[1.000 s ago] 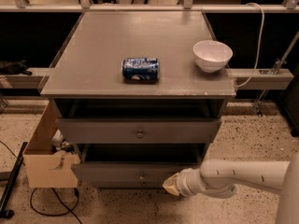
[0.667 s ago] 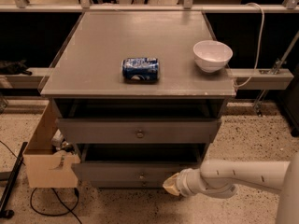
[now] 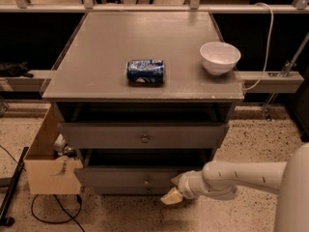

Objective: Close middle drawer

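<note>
A robot's hand (image 3: 172, 195), at the end of a white arm (image 3: 241, 178) reaching in from the lower right, sits low against the right part of the middle drawer (image 3: 120, 177). It is just right of and slightly below the drawer's small knob (image 3: 146, 181). The hand is open.

The middle drawer, the lower of the two grey fronts in the cabinet, is pulled out toward the camera, with a dark gap above its front edge. What lies in its tray is hidden in shadow.

The step in hand appears to be the push that shuts it. That would go best as a flat, steady press straight into the front, kept near the centre line so the wide tray does not skew and bind.

The drawer front above (image 3: 106, 135), with a larger knob (image 3: 145, 138), also sits slightly forward and should be left alone.

On the floor to the left, an open cardboard box (image 3: 46, 173) stands against the cabinet. It holds a few pale items too dim to name.

Farther back on the grey tabletop (image 3: 96, 57), a blue can (image 3: 145, 71) lies on its side near the middle. A white bowl (image 3: 220, 57) stands upright near the right edge, well apart from the can, with nothing showing inside it.
</note>
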`<state>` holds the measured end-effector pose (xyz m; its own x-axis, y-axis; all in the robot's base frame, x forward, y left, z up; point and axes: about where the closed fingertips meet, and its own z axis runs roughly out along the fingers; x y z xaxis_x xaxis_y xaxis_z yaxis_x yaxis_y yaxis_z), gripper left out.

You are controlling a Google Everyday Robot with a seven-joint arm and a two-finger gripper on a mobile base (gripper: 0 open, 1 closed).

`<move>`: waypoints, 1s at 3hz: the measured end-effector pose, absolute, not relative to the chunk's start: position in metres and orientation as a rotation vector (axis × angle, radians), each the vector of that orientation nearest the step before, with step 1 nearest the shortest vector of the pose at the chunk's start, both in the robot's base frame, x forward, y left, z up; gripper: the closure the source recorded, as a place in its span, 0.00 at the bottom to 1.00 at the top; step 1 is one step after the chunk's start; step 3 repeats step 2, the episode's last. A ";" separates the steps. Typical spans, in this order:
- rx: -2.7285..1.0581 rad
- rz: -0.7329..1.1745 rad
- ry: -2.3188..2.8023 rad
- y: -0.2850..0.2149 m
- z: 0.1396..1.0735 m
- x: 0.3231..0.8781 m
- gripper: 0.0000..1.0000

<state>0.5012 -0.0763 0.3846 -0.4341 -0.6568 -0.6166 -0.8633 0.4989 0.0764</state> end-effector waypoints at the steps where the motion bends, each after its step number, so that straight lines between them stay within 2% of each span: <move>1: -1.238 0.506 2.239 -0.071 0.375 0.518 0.00; 3: -1.238 0.506 2.239 -0.071 0.374 0.518 0.00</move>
